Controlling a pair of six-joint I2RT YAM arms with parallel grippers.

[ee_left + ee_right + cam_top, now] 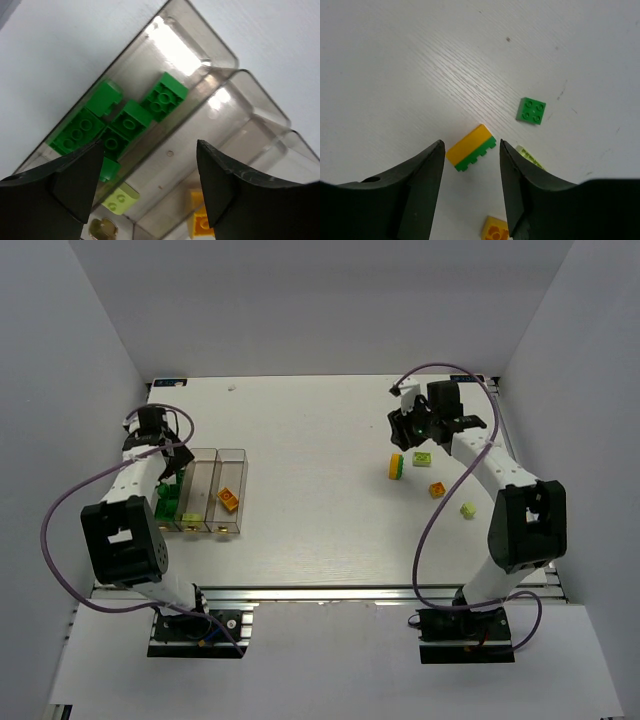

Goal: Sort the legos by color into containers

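Note:
Three joined clear containers (207, 472) stand at the left. The left bin holds several dark green legos (127, 120), the middle one a pale yellow-green lego (120, 198), the right one an orange lego (201, 223). My left gripper (150, 182) is open and empty above the bins, and shows in the top view (172, 458). My right gripper (471, 147) is open, above an orange lego stacked on a green one (470, 147), which also shows in the top view (397, 466). A green lego (532, 110), a pale lego (529, 156) and an orange lego (495, 230) lie nearby.
On the right half of the table, an orange lego (437, 489) and a pale lego (467, 510) lie loose near the right arm. Grey walls close in the table at left, back and right. A purple cable loops from each arm.

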